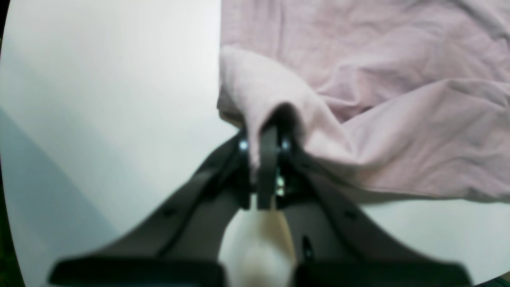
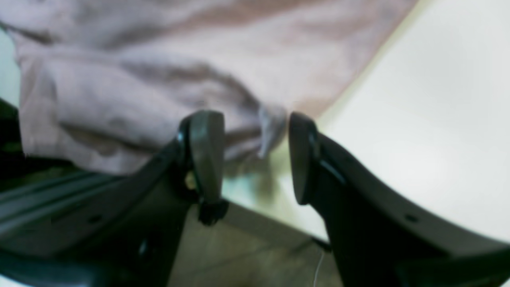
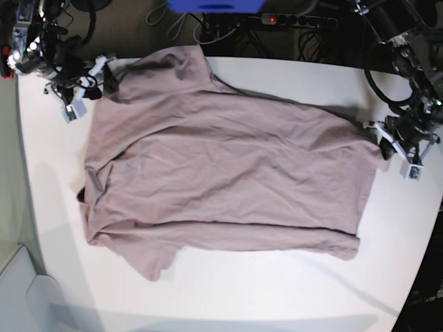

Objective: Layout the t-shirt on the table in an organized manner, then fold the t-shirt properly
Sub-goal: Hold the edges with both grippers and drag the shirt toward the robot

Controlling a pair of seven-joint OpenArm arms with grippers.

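Observation:
The mauve-brown t-shirt (image 3: 221, 173) lies spread across the white table (image 3: 277, 290), wrinkled, with one sleeve at the front left. My left gripper (image 1: 266, 137) is shut on a raised fold of the shirt's edge (image 1: 378, 79); in the base view it (image 3: 383, 144) sits at the shirt's right corner. My right gripper (image 2: 255, 155) is open, its fingers (image 2: 205, 151) either side of a shirt corner (image 2: 271, 127) at the table's edge (image 2: 418, 119). In the base view it (image 3: 105, 79) is at the shirt's back-left corner.
A power strip (image 3: 291, 21) with a red light, cables and a blue object (image 3: 214, 5) lie behind the table's far edge. The floor (image 2: 247, 255) shows just below the right gripper. Bare table (image 1: 99, 99) lies left of the left gripper.

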